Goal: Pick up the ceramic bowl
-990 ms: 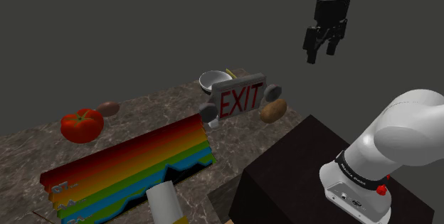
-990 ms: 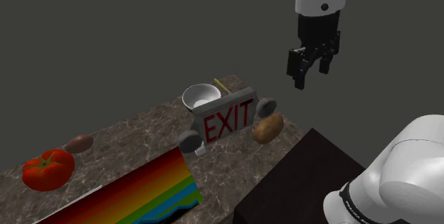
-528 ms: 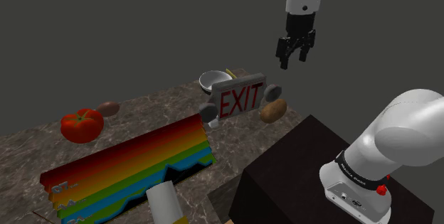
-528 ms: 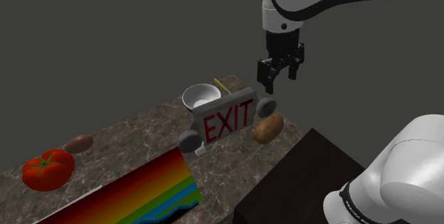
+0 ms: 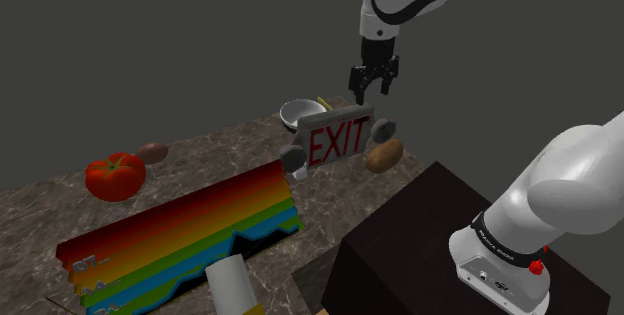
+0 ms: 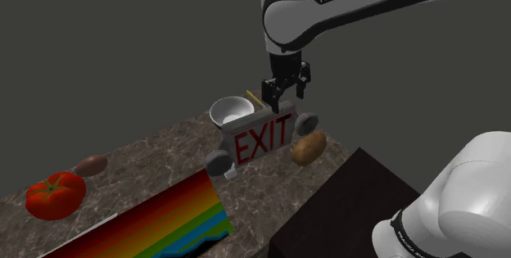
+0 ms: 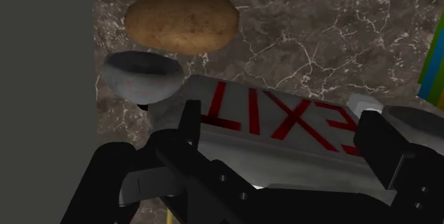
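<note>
1. Hand: the gripper (image 5: 372, 93) hangs pointing down above the far end of the marbled counter (image 5: 225, 155). Its fingers are spread and hold nothing (in the wrist view the two black fingers stand well apart, with the EXIT sign (image 5: 338, 141) lying below and between them).
2. Target: the bowl (image 5: 298, 113), pale grey-white, stands on the counter near its far edge, just behind the sign's upper edge. The sign hides the bowl's base, so I cannot tell whether the two touch.
3. Key relation: the bowl lies toward the shoulder view's left of the gripper, and lower. Under the hand is the sign's end with its round grey lamp (image 5: 385, 128), not the bowl.
4. Judgement: the next move calls for a sideways shift toward the bowl before any descent. A straight drop from here would likely meet the sign or the lamp.
5. Orientation: the bowl sits upright with its mouth up. It is round, so it has no long axis and no pointing direction. The only thing to pinch is the rim, and the rim section away from the sign looks the freest.
6. Neighbours: a potato (image 5: 384, 155) sits just beside the lamp end, on the stand's side. A tomato (image 5: 115, 176) is well apart from the bowl and looks unlikely to interfere.
</note>
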You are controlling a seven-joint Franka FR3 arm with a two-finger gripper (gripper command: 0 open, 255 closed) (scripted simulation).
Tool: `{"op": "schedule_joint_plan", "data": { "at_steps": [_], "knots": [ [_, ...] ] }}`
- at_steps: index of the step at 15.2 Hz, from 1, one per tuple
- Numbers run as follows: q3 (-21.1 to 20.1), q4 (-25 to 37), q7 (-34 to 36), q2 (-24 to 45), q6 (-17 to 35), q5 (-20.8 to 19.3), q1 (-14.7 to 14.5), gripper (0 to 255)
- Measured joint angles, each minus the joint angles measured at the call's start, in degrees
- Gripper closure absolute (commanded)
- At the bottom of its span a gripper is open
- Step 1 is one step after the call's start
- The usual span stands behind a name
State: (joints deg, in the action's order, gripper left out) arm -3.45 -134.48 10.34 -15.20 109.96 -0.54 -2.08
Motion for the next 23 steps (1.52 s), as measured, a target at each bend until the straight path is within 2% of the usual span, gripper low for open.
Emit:
{"op": "schedule_joint_plan", "data": {
  "at_steps": [6,14,18,23],
  "knots": [
    [-1.0,6.4,1.0,11.5,6.8,-0.4,-0.6,0],
    [-1.7,19.9,2.1,28.9,13.0,-1.9,-1.7,0],
    [-1.8,27.6,2.6,37.0,14.5,-2.7,-2.5,0],
    [-1.9,41.5,3.3,48.6,13.6,-3.7,-4.0,0]
  ]
}}
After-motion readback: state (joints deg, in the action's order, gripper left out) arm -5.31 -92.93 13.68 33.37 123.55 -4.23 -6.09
